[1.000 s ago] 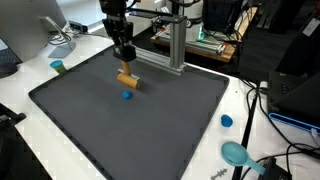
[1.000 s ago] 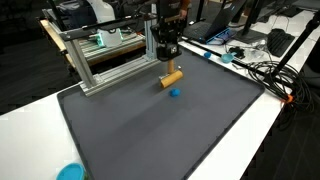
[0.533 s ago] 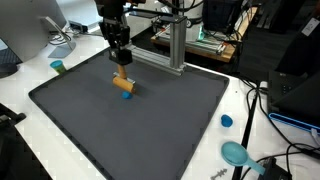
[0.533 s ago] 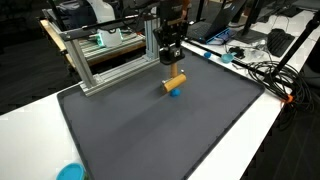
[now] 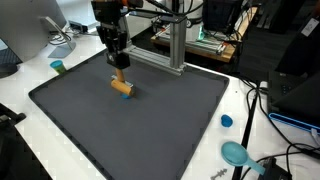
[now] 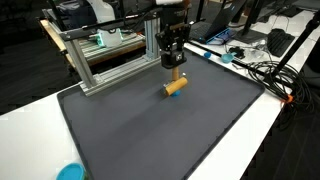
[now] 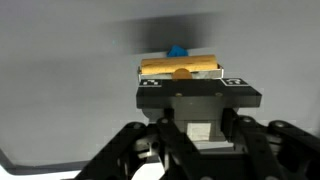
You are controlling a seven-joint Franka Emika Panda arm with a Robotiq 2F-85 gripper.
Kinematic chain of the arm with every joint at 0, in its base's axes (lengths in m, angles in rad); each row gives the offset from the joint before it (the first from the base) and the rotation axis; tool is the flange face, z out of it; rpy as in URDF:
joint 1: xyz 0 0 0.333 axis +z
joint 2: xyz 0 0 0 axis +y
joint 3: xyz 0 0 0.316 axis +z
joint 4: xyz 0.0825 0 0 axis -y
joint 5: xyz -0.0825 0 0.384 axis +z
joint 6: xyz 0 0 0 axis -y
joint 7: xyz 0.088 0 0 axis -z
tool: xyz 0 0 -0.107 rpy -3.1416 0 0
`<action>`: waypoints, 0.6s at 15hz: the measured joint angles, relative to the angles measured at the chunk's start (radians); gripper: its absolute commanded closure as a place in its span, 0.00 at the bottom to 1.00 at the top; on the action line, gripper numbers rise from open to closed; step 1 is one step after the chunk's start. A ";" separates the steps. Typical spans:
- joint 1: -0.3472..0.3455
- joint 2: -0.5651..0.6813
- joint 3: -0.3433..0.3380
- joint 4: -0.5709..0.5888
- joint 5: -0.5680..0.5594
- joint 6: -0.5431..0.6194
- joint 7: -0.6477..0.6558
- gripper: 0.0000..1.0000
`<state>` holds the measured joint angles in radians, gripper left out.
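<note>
My gripper (image 5: pixel 119 72) (image 6: pixel 174 72) hangs over the back part of a dark grey mat (image 5: pixel 150 135) (image 6: pixel 170 140). It is shut on the handle of a wooden roller, which lies crosswise below the fingers, just above the mat. In the wrist view the roller (image 7: pixel 180 67) sits right in front of the gripper (image 7: pixel 181 80), and a small blue piece (image 7: pixel 177 51) peeks out beyond it. In both exterior views the roller partly covers the blue piece.
An aluminium frame (image 5: pixel 170 45) (image 6: pixel 110 55) stands along the mat's back edge, close to the arm. A teal cup (image 5: pixel 58 67), a blue cap (image 5: pixel 227 121) and a teal scoop (image 5: pixel 236 153) lie off the mat. Cables (image 6: pixel 262 72) crowd one side.
The gripper has carried the wooden roller sideways across the mat until it stands over the blue piece, which showed beside the roller a second ago and is now partly covered in the exterior views.
</note>
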<state>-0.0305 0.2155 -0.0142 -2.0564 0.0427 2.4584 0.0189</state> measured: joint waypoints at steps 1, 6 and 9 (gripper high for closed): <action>0.000 0.006 0.000 0.005 0.000 -0.002 0.000 0.78; 0.000 0.023 0.000 0.027 -0.004 -0.032 0.002 0.78; 0.000 0.033 0.000 0.041 -0.010 -0.046 0.008 0.78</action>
<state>-0.0301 0.2488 -0.0143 -2.0157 0.0331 2.4128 0.0268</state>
